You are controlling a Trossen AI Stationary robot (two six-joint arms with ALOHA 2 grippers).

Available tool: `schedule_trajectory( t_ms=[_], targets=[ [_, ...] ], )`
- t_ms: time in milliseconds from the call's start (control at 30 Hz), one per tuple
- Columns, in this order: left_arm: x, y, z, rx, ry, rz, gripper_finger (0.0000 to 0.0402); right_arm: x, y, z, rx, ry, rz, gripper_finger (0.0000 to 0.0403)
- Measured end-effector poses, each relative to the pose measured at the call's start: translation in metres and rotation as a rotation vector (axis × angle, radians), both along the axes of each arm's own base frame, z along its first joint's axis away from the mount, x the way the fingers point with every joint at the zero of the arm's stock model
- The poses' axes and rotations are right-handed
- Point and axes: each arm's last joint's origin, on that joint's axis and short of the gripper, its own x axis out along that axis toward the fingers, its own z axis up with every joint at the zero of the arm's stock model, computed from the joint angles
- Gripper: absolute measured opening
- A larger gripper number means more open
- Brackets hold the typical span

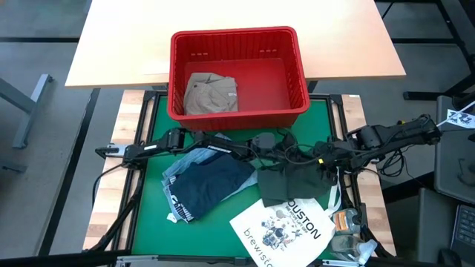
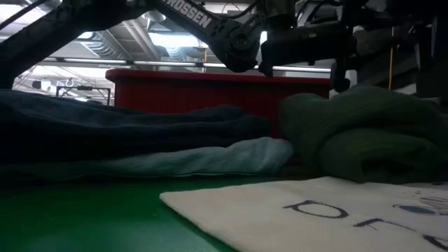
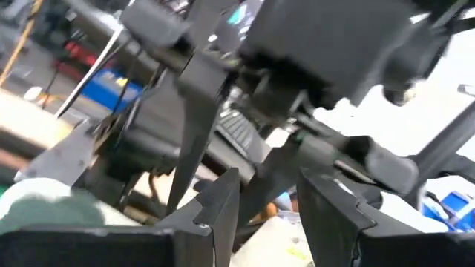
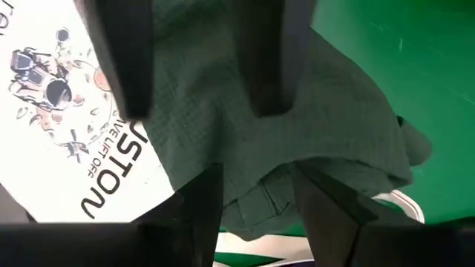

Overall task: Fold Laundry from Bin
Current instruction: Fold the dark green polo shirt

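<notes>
1. Red plastic bin stands at the far edge of the green surface, partly over a pale wooden top. A khaki garment lies crumpled in the bin's left half; the right half shows bare floor.
2. Navy garment lies spread on the surface's left-centre, over a light blue denim piece whose edge shows on the left side. In the low view the denim shows as a pale fold under the navy cloth.
3. Dark green garment lies bunched right of centre, beside the navy one and overlapping the top edge of a white tote printed with lettering. The tote rests at the near edge.
4. Left hand sits above the far part of the green garment, beside the right hand. In its wrist view its fingers stand apart with nothing between them: open, empty.
5. Right hand hangs over the green garment's right part. In its wrist view its fingers stand apart, well above the green cloth, not touching it.
6. Small clutter lies at the near right corner; its nature cannot be made out.
</notes>
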Motion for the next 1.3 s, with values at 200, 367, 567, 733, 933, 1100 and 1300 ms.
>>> schedule_trajectory(
  t_ms=[200,367,567,733,933,1100,1300],
  targets=[
    [-0.005,0.019,0.014,0.089,-0.095,-0.131,0.0128,0.001,0.001,0.000,0.019,-0.002,-0.013,0.0166],
    [-0.010,0.035,0.025,0.104,-0.048,-0.245,0.0126,0.001,0.001,0.000,0.054,0.008,-0.069,0.0166],
    [-0.020,0.050,0.036,0.171,0.097,-0.312,0.0125,0.001,0.000,0.000,0.033,0.002,-0.078,0.0166],
    [-0.032,0.051,0.043,0.286,0.258,-0.298,0.0125,0.000,-0.001,0.000,-0.001,0.001,-0.081,0.0166],
    [-0.056,0.048,0.051,0.368,0.516,-0.286,0.0125,-0.008,-0.005,-0.005,-0.072,0.077,-0.111,0.0166],
    [-0.070,0.039,0.044,0.366,0.698,-0.327,0.0125,-0.015,-0.007,-0.030,-0.087,0.110,-0.215,0.0166],
    [-0.080,0.024,0.032,0.368,0.869,-0.377,0.0125,-0.012,-0.005,-0.053,-0.023,0.123,-0.259,0.0166]
  ],
)
